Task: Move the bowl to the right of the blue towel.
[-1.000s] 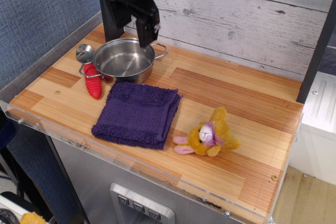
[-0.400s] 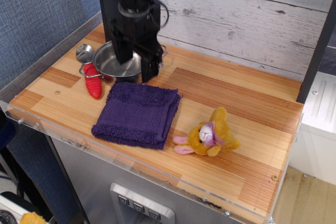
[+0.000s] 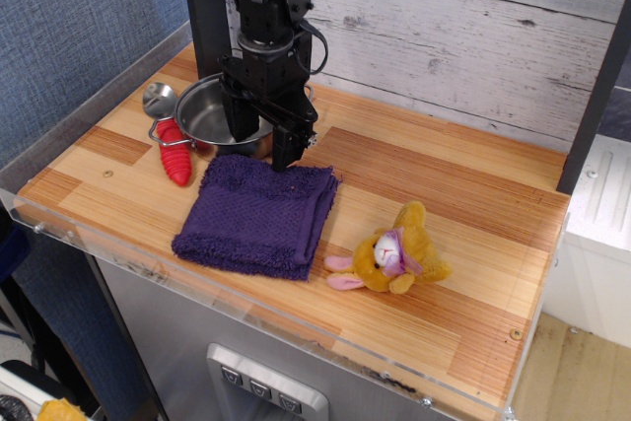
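Observation:
The bowl [image 3: 202, 113], a shiny steel pot, stands at the back left of the wooden table, just behind the blue towel [image 3: 258, 214]. The towel lies folded near the front edge. My gripper [image 3: 263, 138] is down at the pot's right rim, one finger inside the pot and the other finger [image 3: 286, 148] outside it, by the towel's back edge. The jaws are apart and straddle the rim. The arm hides the pot's right half and right handle.
A spoon with a red ribbed handle [image 3: 175, 155] lies left of the pot. A yellow plush toy [image 3: 392, 251] lies right of the towel. A grey plank wall [image 3: 463, 36] runs behind, and the table [image 3: 463, 194] continues to the right.
My gripper has come down from above the pot and shifted slightly right, reaching the pot's right rim. The pot, towel, spoon and toy have not moved.

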`<move>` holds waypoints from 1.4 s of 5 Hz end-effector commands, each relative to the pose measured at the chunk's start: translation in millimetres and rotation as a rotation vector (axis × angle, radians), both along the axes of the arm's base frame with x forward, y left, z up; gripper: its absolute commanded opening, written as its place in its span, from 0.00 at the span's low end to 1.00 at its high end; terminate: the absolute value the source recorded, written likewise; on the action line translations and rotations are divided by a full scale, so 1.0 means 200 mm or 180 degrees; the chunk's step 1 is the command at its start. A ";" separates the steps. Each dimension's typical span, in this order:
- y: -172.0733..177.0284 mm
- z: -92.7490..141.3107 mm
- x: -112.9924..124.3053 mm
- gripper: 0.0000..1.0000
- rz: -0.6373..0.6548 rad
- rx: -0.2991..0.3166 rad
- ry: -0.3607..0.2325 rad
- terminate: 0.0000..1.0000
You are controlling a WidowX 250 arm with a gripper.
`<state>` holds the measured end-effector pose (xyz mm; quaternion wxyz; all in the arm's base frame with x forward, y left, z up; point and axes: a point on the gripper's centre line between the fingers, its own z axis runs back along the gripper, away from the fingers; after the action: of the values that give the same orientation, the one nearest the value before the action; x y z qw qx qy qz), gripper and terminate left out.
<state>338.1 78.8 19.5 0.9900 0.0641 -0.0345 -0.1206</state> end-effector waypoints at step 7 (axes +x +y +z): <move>-0.19 0.44 0.12 0.00 -0.0152 -0.0038 -0.0617 0.00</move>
<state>360.6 39.6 79.9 0.9844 0.0577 -0.0947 -0.1369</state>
